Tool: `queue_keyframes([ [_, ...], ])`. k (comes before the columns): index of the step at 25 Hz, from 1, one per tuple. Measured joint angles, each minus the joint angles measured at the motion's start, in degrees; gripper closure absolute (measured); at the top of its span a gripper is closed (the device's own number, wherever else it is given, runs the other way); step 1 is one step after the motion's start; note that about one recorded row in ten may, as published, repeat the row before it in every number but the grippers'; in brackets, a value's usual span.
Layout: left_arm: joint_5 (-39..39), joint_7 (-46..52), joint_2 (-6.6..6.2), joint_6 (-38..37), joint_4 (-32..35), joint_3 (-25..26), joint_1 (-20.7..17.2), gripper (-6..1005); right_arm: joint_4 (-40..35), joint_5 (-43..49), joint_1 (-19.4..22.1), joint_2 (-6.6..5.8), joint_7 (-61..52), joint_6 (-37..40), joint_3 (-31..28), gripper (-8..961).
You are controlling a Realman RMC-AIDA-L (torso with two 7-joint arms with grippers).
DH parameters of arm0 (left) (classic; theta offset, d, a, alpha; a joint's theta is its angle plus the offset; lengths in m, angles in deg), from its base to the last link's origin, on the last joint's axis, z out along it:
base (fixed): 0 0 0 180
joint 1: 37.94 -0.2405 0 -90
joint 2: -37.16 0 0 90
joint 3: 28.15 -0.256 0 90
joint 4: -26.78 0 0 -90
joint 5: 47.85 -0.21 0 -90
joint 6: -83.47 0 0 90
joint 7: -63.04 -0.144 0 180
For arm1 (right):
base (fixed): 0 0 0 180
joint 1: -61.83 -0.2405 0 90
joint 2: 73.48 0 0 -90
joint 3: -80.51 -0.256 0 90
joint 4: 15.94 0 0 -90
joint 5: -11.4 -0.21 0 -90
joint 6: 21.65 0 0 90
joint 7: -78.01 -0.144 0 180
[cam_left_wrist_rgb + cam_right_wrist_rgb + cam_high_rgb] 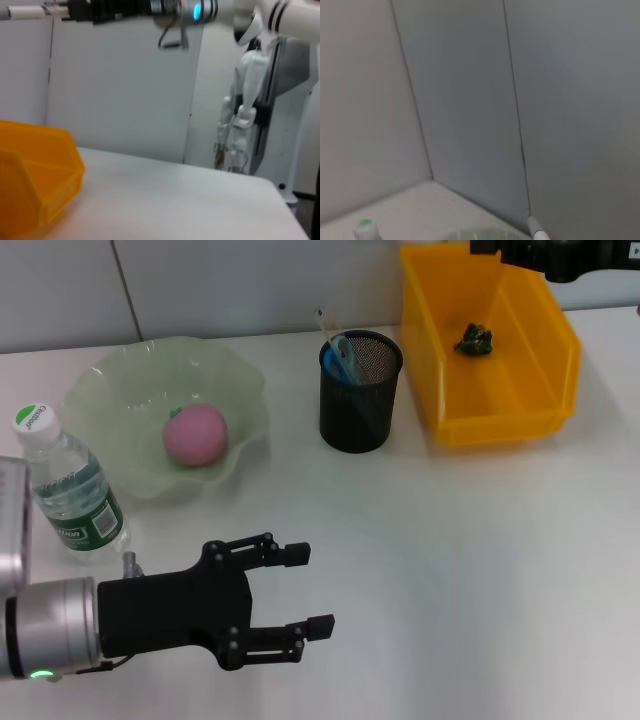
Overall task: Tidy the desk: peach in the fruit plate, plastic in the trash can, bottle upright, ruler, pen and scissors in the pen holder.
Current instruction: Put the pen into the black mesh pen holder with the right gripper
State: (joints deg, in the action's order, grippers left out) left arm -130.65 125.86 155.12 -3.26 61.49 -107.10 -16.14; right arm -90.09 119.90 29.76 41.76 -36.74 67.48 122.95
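A pink peach (195,435) lies in the pale green fruit plate (110,380). A clear water bottle (70,490) with a green label stands upright at the far left. The black mesh pen holder (360,390) holds a ruler, a pen and blue-handled scissors. Dark green crumpled plastic (474,340) lies in the yellow bin (490,420). My left gripper (312,590) is open and empty, low over the table in front of the plate. My right gripper (545,255) is high at the back, above the bin, mostly cut off.
The yellow bin (35,185) also shows in the left wrist view, with my right arm (135,7) stretched above it. Grey wall panels stand behind the table. The right wrist view shows the bottle cap (365,227).
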Motion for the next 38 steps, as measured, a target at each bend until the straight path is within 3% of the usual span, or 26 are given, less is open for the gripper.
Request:
queue_keyframes([
  [3,-0.1,-0.6,0.24,0.5,0.0,0.1,-0.2,208,-5.1,6.9,-2.9,-1.01,-7.2,3.2,0.0,756],
  [4,-0.1,-0.6,0.26,0.5,0.0,0.2,-0.2,208,-7.6,11.3,-5.3,-2.03,-12.0,5.8,-0.1,755],
  [5,0.0,-0.6,0.29,0.5,0.0,0.4,-0.3,208,-7.6,11.3,-5.3,-2.03,-12.0,5.8,-0.1,754],
  [7,0.2,-0.6,0.3,0.3,-0.1,1.6,-0.5,208,-8.8,18.6,-10.2,-3.73,-17.6,10.9,-1.1,752],
  [8,0.2,-0.6,0.3,0.3,-0.1,1.6,-0.5,208,-8.8,18.6,-10.2,-3.73,-17.6,10.9,-1.1,751],
  [9,0.2,-0.6,0.31,0.2,-0.1,2.0,-0.6,208,-8.5,23.5,-13.7,-4.55,-19.7,14.1,-1.8,750],
  [10,0.2,-0.6,0.31,0.2,-0.1,2.0,-0.6,208,-8.5,23.5,-13.7,-4.55,-19.7,14.1,-1.8,748],
  [12,0.2,-0.6,0.35,0.0,-0.3,3.3,-0.7,208,-7.1,30.6,-18.3,-5.06,-21.2,16.3,-1.7,746],
  [17,0.2,-0.4,0.43,-0.1,-0.4,3.9,-0.8,207,-4.0,39.4,-23.5,-5.12,-21.5,17.4,-0.2,741],
  [22,0.2,-0.2,0.43,-0.4,-0.4,4.4,-0.8,207,0.1,42.6,-26.1,-4.96,-21.6,15.6,3.4,735],
  [33,0.3,-0.4,0.52,-1.2,-0.5,5.7,-0.9,207,12.6,45.4,-31.2,-4.53,-21.7,7.9,9.0,723],
  [38,0.3,-0.3,0.52,-1.3,-0.5,5.8,-1.0,207,14.8,45.4,-32.0,-4.5,-21.7,6.5,10.2,718],
])
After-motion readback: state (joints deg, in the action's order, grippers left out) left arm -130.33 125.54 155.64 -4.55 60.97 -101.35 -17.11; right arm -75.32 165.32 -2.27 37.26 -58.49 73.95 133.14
